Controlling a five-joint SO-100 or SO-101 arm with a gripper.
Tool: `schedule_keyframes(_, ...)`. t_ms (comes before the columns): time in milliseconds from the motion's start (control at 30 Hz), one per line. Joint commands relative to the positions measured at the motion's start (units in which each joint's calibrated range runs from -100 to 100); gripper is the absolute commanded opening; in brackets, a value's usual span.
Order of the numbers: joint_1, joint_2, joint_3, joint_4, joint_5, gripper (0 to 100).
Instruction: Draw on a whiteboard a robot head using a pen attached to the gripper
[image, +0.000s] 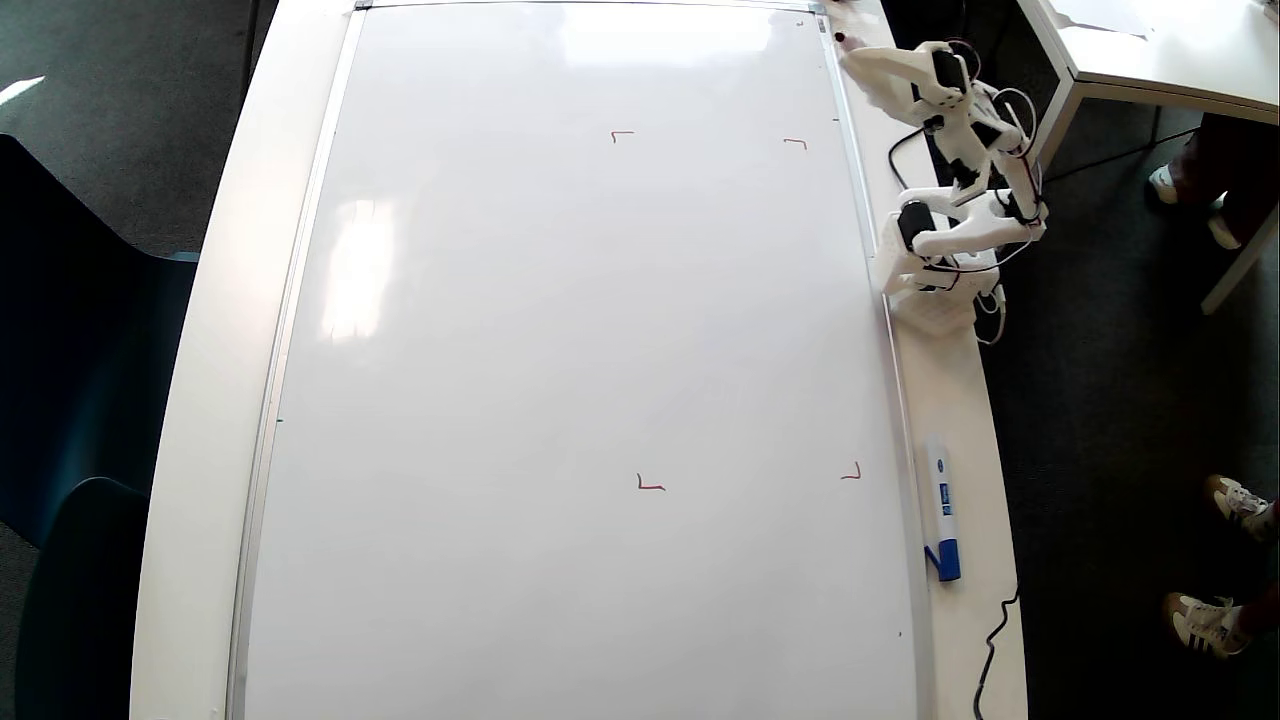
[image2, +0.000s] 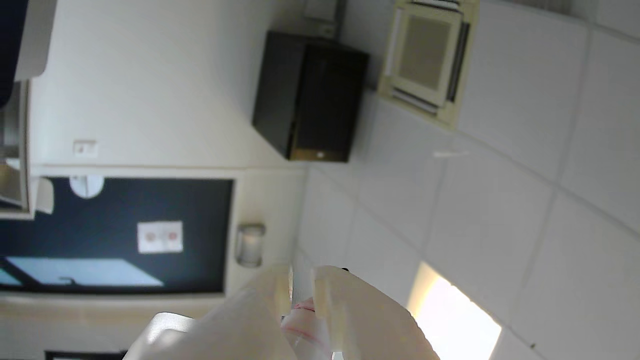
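Observation:
The whiteboard (image: 560, 400) fills most of the table in the overhead view, glossy white with small red corner marks and no other lines. No robot head shows on it. My gripper (image: 858, 62) is off the board's top right corner, on the folded white arm, pointing up-left. In the wrist view the gripper (image2: 302, 272) points at the ceiling with its two white fingers nearly together. The pen (image2: 300, 325), white with red on it, sits clamped between them. The pen's dark red tip (image: 840, 38) pokes out just beyond the board's frame.
A white marker with a blue cap (image: 941, 520) lies on the table strip right of the board, with a black cable (image: 990, 640) below it. Another white table (image: 1150, 50) stands at the top right. Shoes (image: 1240, 505) show on the floor at the right, dark chairs (image: 80, 350) at the left.

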Motion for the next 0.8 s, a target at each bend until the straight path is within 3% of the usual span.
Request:
schedule_keyframes(0, 0.38, 12.23, -11.07, 10.19, -0.12, 1)
schedule_keyframes(500, -3.75, 22.88, -19.60, 46.16, -4.09, 1)
schedule_keyframes(767, -3.75, 40.49, -27.77, 51.37, -8.48, 1)
